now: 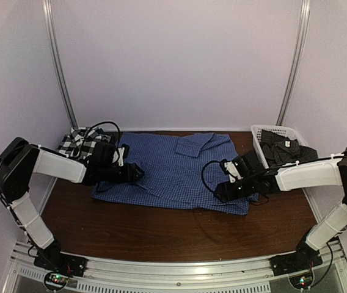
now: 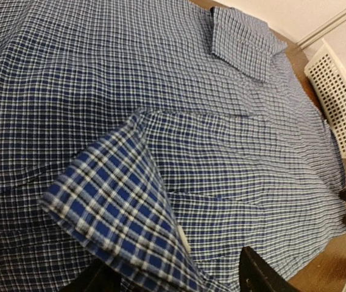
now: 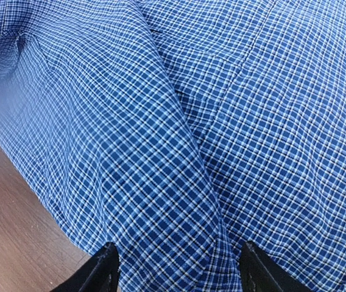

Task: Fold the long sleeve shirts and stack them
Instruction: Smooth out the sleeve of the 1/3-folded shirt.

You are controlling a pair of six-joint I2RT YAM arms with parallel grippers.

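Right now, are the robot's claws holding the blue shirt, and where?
Neither holds the blue check shirt. The left end effector is open around a lifted flap at its left edge; the right end effector is open around a raised fold near its front right edge.

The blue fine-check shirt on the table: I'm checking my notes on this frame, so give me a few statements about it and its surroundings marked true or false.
1. The blue fine-check cloth shirt lies spread on the brown wooden table. True.
2. The white slatted plastic basket is empty. False: dark cloth sits in it.
3. A black-and-white plaid shirt lies at the table's far left. True.
4. The left hand is over the basket. False: it is at the blue shirt's left side.
5. The right hand is at the blue shirt's right side. True.
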